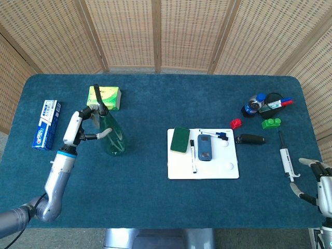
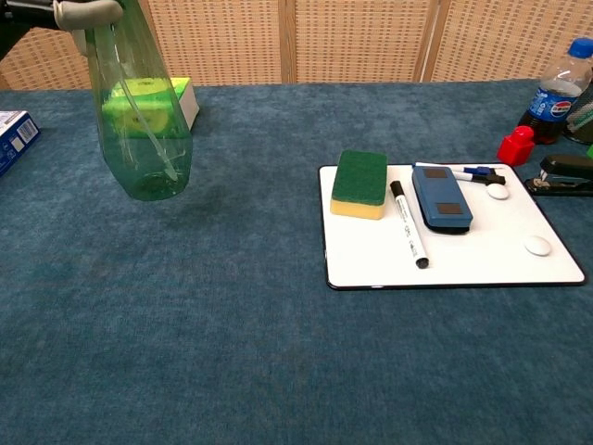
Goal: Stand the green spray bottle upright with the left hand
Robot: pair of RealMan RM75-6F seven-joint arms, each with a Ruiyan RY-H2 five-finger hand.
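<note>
Green spray bottle is held near upright at its neck by the left hand, fingers partly closed; toppling could be caused if released while tilted.

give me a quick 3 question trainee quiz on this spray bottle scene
1. True or false: the green spray bottle stands upright on the table.
2. Which hand is at the bottle? A) left hand B) right hand
3. Fill in: on the whiteboard, the green sponge lies to the ___ of the black marker in the chest view.

Key: 1 false; 2 A; 3 left
</note>
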